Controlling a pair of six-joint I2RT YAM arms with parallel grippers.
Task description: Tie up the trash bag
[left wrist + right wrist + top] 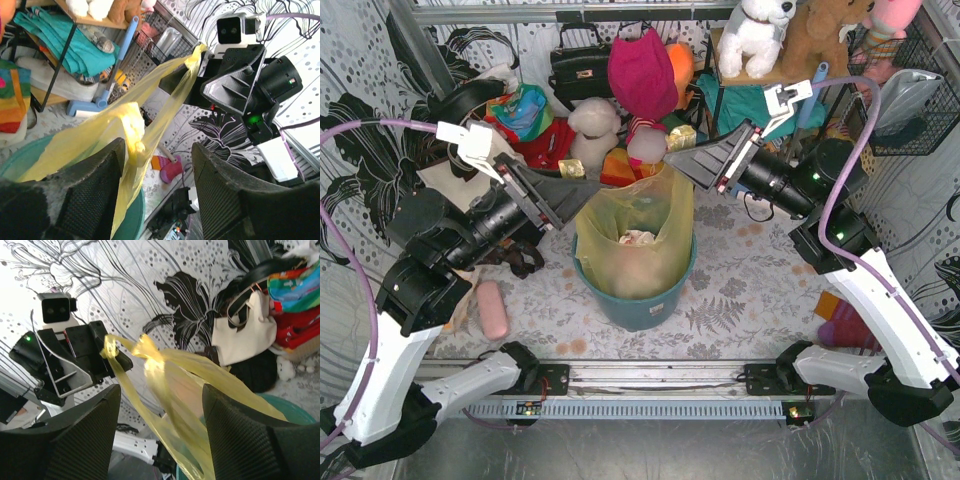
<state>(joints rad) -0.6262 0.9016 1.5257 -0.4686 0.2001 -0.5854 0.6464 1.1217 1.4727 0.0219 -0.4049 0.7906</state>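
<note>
The trash bag (pixel 640 225) is thin yellow plastic, standing in a teal bin (pixel 635 300) with white paper showing through. Its mouth is pulled up into two corners, left and right. My left gripper (pixel 582 192) sits at the left corner and my right gripper (pixel 675 165) at the right one. In the left wrist view the left gripper (pixel 159 147) stands open, with bag plastic (pixel 90 132) draped against its left finger. In the right wrist view the right gripper (pixel 161 390) is open too, and the bag (pixel 185 385) passes loosely between its fingers. Each corner still clings to a gripper tip.
Plush toys (pixel 595 125) and a black handbag (pixel 580 65) crowd the back behind the bin. A cream tote (pixel 247 335) lies at the left. A pink object (pixel 492 308) rests on the table at the left and a pink-orange sock (pixel 840 325) at the right.
</note>
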